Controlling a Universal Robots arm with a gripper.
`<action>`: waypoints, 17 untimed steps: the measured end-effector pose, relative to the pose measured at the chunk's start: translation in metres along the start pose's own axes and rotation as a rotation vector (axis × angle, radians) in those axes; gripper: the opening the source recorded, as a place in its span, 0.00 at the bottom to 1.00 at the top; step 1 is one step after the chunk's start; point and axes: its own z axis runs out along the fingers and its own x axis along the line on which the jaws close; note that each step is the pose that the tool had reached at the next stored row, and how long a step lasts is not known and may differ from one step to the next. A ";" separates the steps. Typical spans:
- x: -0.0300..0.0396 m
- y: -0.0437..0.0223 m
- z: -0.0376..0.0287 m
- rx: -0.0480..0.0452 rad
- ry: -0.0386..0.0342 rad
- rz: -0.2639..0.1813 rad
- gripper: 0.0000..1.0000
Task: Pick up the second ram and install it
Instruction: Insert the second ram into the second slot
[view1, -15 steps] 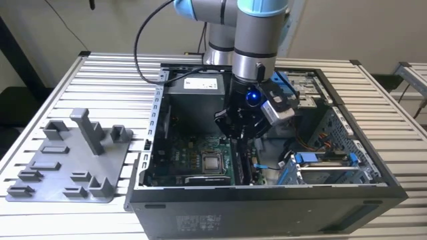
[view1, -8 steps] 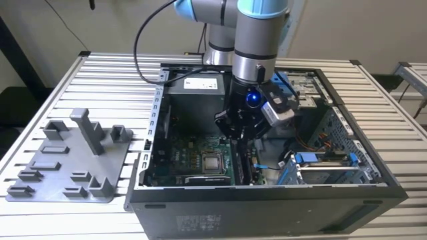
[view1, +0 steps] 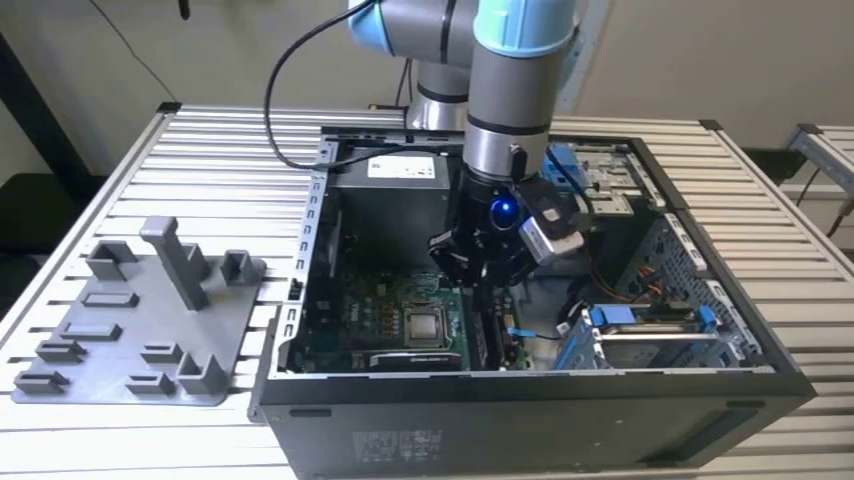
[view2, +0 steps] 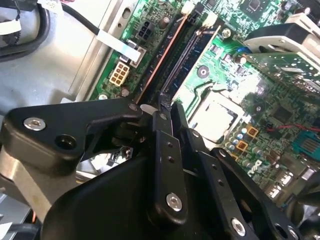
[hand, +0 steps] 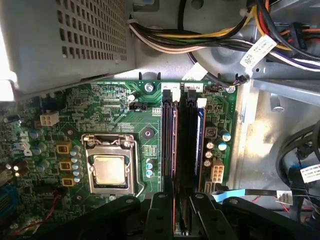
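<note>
Open black metal computer case (view1: 534, 385), lying on a slatted metal table (view1: 227, 160). Inside it:
- a green motherboard (hand: 125, 107) with a silver processor socket (hand: 110, 170);
- a grey perforated power supply box (hand: 65, 40) with a white printed label (view1: 407, 165);
- bundled cables, one carrying a white printed tag (hand: 257, 52).

The second ram (hand: 200, 145), a thin dark blue board, stands on edge in a memory slot beside a neighbouring black slot (hand: 170, 145).

The black gripper (view2: 162, 100) hangs inside the case just above these slots. Its fingers are drawn close together; whether they pinch the board cannot be told.

A grey plastic fixture plate (view1: 134, 330) lies outside the case.
</note>
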 end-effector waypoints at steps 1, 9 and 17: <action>0.0000 0.0000 -0.0001 0.0003 0.0002 0.000 0.22; 0.0000 0.0000 0.0000 0.0002 0.0001 0.000 0.12; 0.0000 -0.0006 -0.0022 -0.0172 0.0002 0.000 0.12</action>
